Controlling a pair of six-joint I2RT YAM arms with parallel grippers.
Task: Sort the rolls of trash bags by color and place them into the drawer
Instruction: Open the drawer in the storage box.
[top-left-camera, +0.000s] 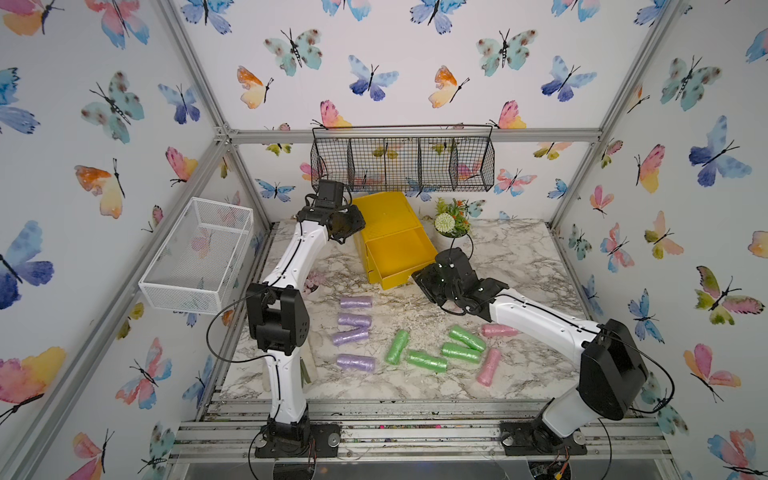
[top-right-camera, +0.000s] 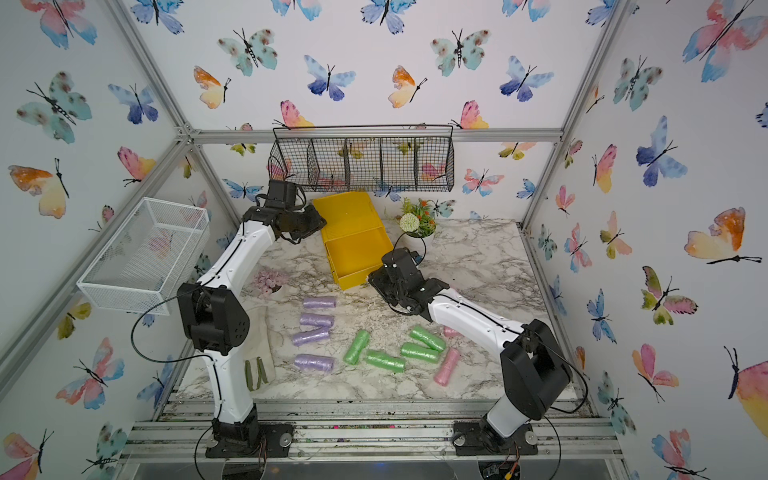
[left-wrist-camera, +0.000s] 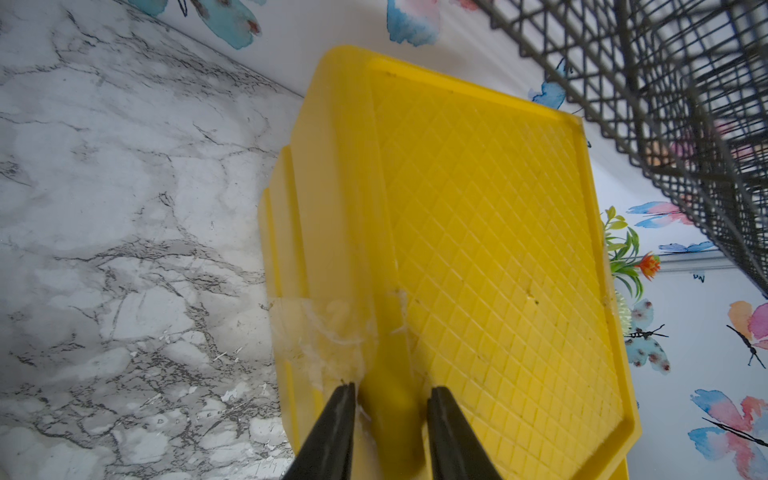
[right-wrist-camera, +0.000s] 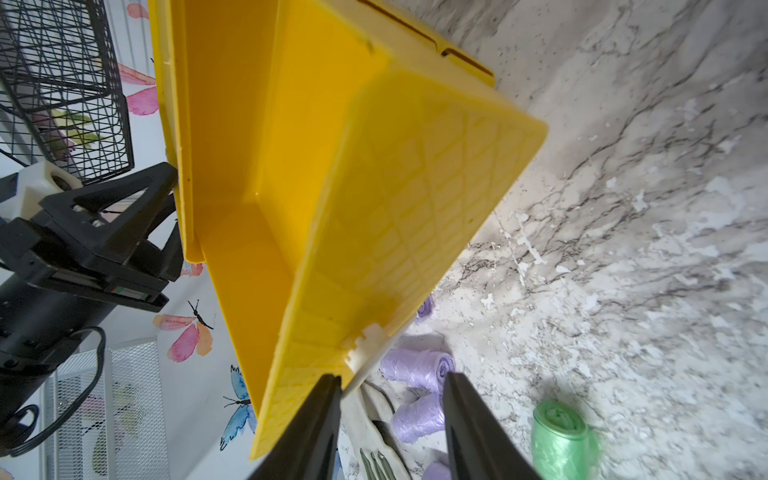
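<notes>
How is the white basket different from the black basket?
The white basket is fine mesh; the black basket is a wider grid. The white basket is one open box; the black basket has sections. The white basket hangs on the side wall, the black basket on the back wall. Both are see-through.

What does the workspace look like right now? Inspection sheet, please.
Surface: marble table, strewn with pale flecks.
Job's things: yellow drawer chest, top drawer pulled out, empty; four purple rolls, four green rolls, only two pink rolls visible, all on the table.
Clutter: glove, potted plant, pink flower cluster.
Grippers: left tool straddles the chest's top rim, grip unclear; right tool open beside the drawer's white handle.
Cables: black cable loops, clear of the rolls.
Surroundings: butterfly walls, black wire basket, white mesh basket.
</notes>
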